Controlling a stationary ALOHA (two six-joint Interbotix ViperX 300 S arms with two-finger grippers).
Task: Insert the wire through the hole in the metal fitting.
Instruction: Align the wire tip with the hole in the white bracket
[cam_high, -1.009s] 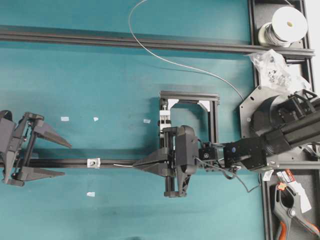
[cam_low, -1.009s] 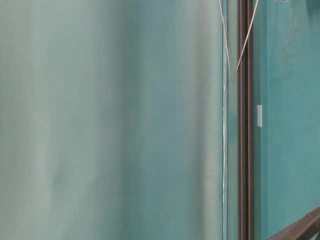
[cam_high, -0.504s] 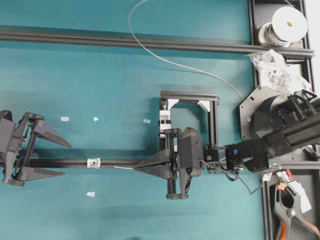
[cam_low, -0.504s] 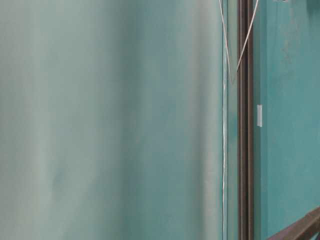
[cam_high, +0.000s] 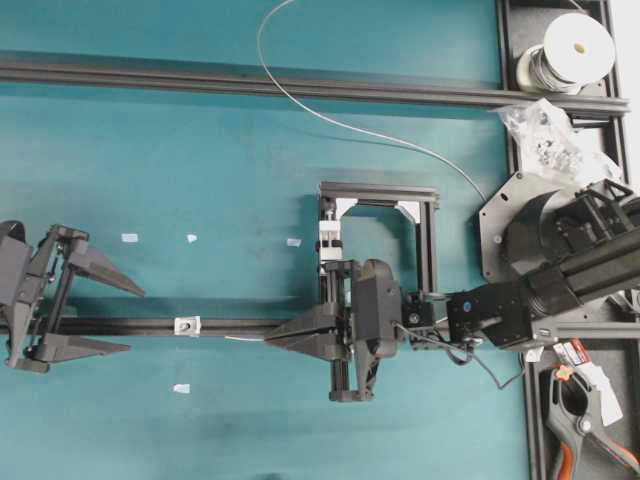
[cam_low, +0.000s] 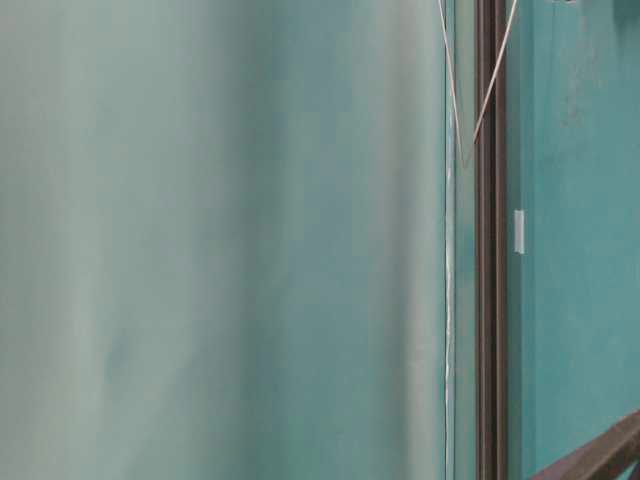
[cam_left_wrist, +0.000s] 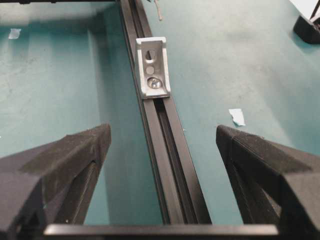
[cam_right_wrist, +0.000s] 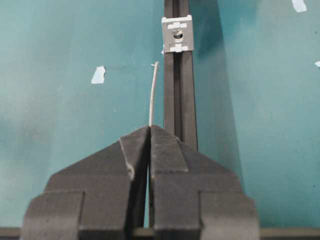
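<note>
wire (cam_right_wrist: 152, 95) pinched in your right claw (cam_right_wrist: 149, 131), left claw (cam_left_wrist: 160, 150) released: tip sits beside the rail (cam_right_wrist: 180, 105), may miss fitting (cam_right_wrist: 177, 34).

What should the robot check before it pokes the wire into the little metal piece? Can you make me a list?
1. Right pincer shut on the wire: ok.
2. A free end sticks out past the tips: ok.
3. Wire tip lined up with the metal fitting: not ok; in the right wrist view it sits left of the black rail.
4. Tip has reached the hole: not ok; there is a gap.
5. Left pincer open, straddling the rail, off the fitting: ok.
6. Tip height against the hole: cannot tell.
</note>
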